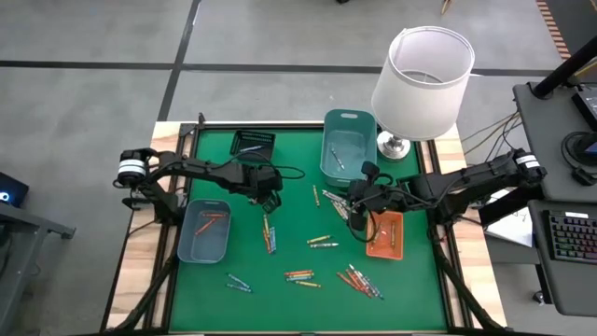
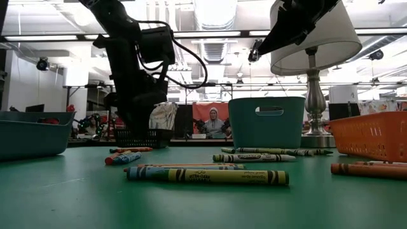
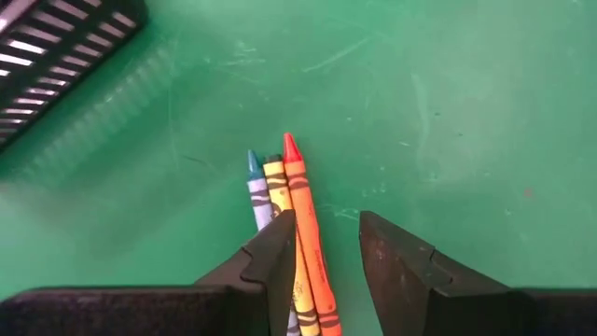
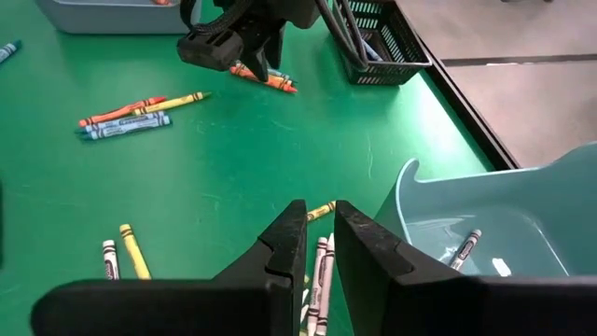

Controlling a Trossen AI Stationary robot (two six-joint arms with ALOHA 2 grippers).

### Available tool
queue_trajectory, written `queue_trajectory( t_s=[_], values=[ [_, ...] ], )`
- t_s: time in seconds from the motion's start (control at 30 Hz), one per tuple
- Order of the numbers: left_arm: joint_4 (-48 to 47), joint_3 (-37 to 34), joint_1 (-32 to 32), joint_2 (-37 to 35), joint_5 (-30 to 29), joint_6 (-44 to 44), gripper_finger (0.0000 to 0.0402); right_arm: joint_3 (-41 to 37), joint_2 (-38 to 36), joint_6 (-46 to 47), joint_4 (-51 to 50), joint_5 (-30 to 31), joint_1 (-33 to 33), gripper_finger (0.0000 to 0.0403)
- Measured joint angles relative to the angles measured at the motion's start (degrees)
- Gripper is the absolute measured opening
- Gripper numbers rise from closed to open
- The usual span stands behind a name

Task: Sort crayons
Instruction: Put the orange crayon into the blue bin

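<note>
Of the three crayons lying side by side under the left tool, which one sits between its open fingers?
The orange crayon. It runs into the gap of the left tool, while the yellow crayon and blue crayon lie outside one finger.

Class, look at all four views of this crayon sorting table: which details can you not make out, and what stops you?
- Left tool: the orange crayon's lower end is cut off by the wrist view's edge.
- Grey tray's contents: too small in the high view.
- Orange basket's contents: wall hides them in the low view.
</note>
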Motion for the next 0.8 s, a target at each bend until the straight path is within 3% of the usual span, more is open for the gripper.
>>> queue_trajectory(
  t_s=[0.8],
  values=[
    [3.1,-2.0,0.0,0.0,-1.8,-1.9,0.0102,0.0,0.1,1.0,0.0,0.0,0.0,0.0048]
  ],
)
